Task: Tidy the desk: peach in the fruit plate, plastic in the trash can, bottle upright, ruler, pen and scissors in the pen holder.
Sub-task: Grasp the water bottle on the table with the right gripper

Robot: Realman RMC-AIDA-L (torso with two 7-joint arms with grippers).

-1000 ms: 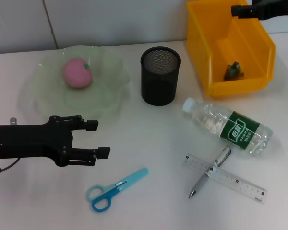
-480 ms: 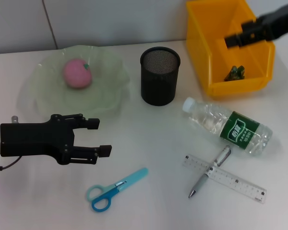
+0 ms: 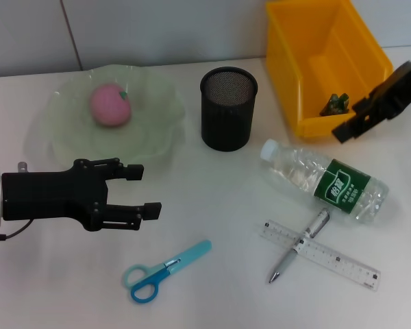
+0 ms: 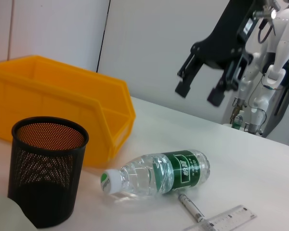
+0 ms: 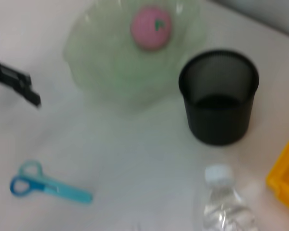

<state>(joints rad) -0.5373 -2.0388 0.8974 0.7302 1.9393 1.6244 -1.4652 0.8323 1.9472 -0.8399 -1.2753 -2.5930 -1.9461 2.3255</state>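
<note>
The clear bottle (image 3: 326, 181), white-capped with a green label, lies on its side on the tabletop (image 3: 219, 205) beside the yellow bin (image 3: 322, 65). The right gripper (image 3: 359, 118) hangs above it, jaws wide. The left gripper (image 3: 138, 192) hovers near the scissors (image 3: 164, 271), jaws wide.

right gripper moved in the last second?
Yes. The right gripper has come forward and down from the far end of the yellow bin to its near corner, toward the lying bottle.
</note>
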